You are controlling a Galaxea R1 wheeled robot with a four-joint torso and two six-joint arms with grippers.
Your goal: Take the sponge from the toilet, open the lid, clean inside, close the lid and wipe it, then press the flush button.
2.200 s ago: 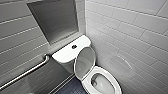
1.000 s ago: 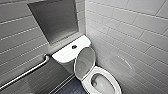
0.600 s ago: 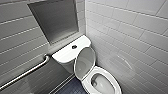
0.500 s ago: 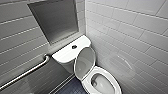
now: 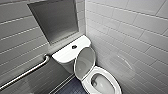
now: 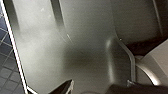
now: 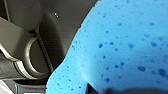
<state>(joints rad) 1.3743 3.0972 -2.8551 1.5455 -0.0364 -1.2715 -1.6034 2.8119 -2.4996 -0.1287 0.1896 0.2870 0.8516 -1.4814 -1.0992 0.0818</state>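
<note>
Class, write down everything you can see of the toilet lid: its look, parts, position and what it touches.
The lid is a white, glossy oval, plastic by its look, with a raised rim round a smooth, shaded inner face. It stands open, tilted back, with its inner face turned toward the bowl. Its lower end meets the bowl's rear; the hinge there is too blurred to make out. Its upper edge leans by the tank; whether they touch I cannot tell.

A washroom: white toilet [image 5: 86, 63], metal grab bar [image 5: 27, 72], pale tiled walls [image 5: 130, 32].
</note>
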